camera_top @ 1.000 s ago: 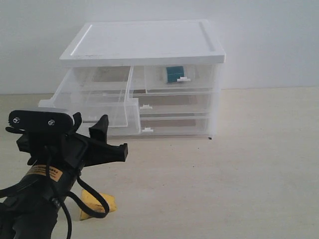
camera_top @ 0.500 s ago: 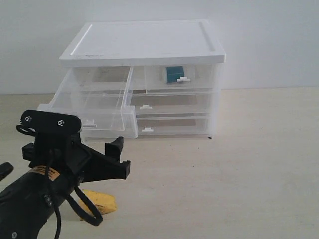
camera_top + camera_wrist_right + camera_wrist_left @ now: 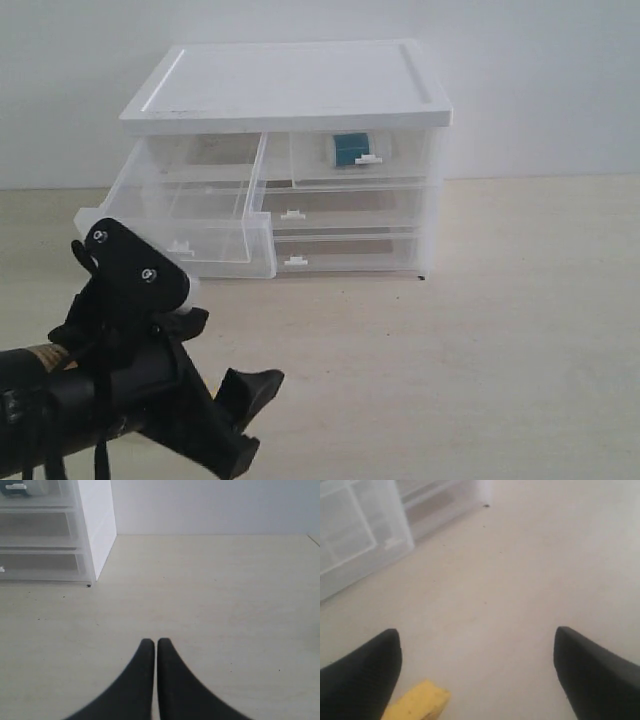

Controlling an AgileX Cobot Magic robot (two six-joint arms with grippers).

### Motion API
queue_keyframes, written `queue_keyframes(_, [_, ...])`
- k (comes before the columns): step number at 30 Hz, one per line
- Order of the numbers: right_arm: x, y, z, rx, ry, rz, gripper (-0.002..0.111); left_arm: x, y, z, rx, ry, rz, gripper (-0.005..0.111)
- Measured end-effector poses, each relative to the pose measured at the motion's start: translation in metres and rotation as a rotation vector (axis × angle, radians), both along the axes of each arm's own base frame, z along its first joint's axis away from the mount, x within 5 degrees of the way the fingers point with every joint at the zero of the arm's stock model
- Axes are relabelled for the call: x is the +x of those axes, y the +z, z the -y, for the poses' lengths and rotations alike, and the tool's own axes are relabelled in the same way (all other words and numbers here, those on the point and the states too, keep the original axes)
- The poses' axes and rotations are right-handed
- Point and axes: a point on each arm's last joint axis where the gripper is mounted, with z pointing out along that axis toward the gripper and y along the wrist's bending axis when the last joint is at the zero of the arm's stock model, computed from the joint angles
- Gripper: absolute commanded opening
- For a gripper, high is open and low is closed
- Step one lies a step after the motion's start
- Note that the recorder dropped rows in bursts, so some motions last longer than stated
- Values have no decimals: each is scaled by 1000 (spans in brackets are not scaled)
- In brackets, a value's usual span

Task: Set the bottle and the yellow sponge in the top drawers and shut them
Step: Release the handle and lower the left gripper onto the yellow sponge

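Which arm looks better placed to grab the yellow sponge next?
Left. The left claw is open wide right by the yellow sponge, close to the pulled-out top drawer. The right claw is shut, and its camera shows no sponge nearby.

sponge [image 3: 417,702]: yellow | bottle [image 3: 350,149]: teal | cabinet top [image 3: 290,85]: white | left tool [image 3: 476,631]: black

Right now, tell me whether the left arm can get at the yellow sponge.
Probably yes. The left tool stands wide open over the table, and the yellow sponge lies close beside it with nothing between them. A small sideways shift looks needed.
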Motion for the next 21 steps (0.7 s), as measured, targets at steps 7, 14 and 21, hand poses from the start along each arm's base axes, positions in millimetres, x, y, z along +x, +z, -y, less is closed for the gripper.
queue_keyframes(7, [0,0,0,0,0,0,0,-13,11,-3,29,-206,-224,54])
queue_keyframes(14, [0,0,0,0,0,0,0,-8,32,-16,117,-381,-444,69])
queue_keyframes(21, [0,0,0,0,0,0,0,11,38,-37,380,-417,-314,73])
